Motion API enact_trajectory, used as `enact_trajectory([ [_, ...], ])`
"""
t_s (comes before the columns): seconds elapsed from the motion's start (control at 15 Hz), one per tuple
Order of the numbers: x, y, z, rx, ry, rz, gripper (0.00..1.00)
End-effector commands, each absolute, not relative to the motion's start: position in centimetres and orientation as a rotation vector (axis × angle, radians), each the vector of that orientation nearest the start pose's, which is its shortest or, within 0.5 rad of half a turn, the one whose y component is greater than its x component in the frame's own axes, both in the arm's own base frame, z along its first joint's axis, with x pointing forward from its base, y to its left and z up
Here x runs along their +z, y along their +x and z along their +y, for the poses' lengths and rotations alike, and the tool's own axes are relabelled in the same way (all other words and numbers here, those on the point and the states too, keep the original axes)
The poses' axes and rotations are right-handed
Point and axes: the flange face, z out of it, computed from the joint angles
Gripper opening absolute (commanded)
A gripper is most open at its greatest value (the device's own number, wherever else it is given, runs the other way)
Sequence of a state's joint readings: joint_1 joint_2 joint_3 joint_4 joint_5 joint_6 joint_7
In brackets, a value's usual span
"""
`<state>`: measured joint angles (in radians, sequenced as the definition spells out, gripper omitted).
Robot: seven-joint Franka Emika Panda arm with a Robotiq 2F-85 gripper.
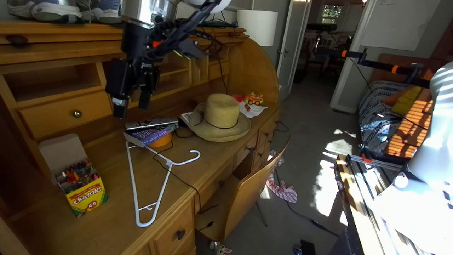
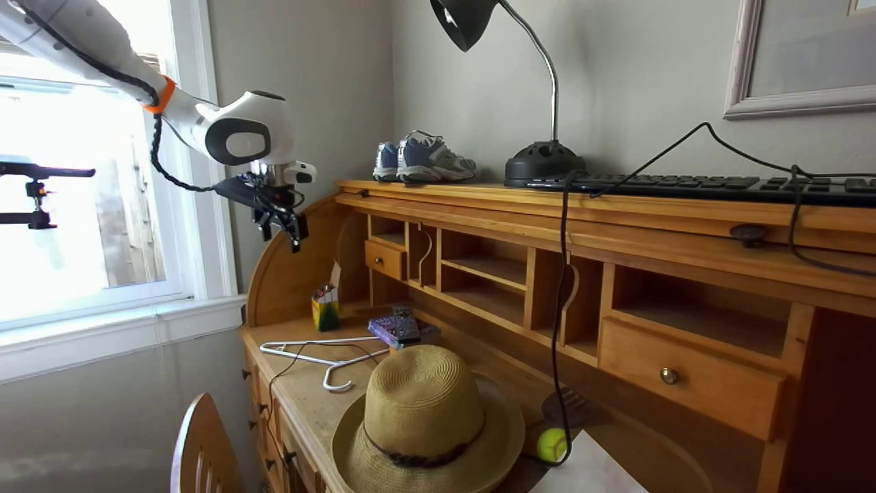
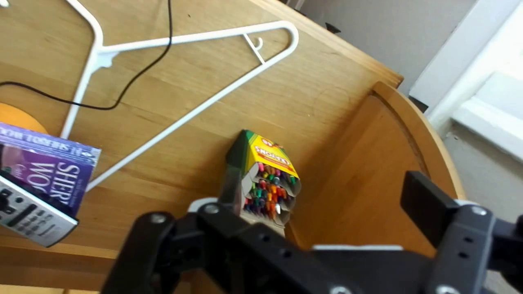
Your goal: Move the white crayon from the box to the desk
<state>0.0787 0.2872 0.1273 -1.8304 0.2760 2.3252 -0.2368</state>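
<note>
The box, a yellow and green crayon carton, stands open on the desk [image 1: 115, 212] near its end panel; it shows in both exterior views [image 1: 86, 196] [image 2: 326, 316] and the wrist view [image 3: 269, 154]. Its tan flap is raised at the back. The white crayon [image 3: 278, 208] stands tip up among the coloured crayons; its tip also shows in an exterior view [image 1: 64, 174]. My gripper [image 1: 132, 104] is open and empty, above the desk and higher than the box. It also shows in an exterior view [image 2: 280, 237]. In the wrist view its fingers [image 3: 327, 196] are wide apart, the left one overlapping the box's side.
A white hanger [image 1: 133, 184] with a black cable across it lies beside the box. A purple book [image 1: 150, 135] with a remote on top rests on something orange. A straw hat [image 1: 223, 113] lies farther along. Pigeonholes [image 1: 53, 81] rise behind; a chair [image 1: 251, 180] stands in front.
</note>
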Motion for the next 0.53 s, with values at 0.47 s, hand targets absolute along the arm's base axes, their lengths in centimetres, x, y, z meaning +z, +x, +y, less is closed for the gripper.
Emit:
enact_trajectory([
  [0.47, 33.5, 70.5, 16.5, -0.284, -2.783, -0.299, 1.0],
])
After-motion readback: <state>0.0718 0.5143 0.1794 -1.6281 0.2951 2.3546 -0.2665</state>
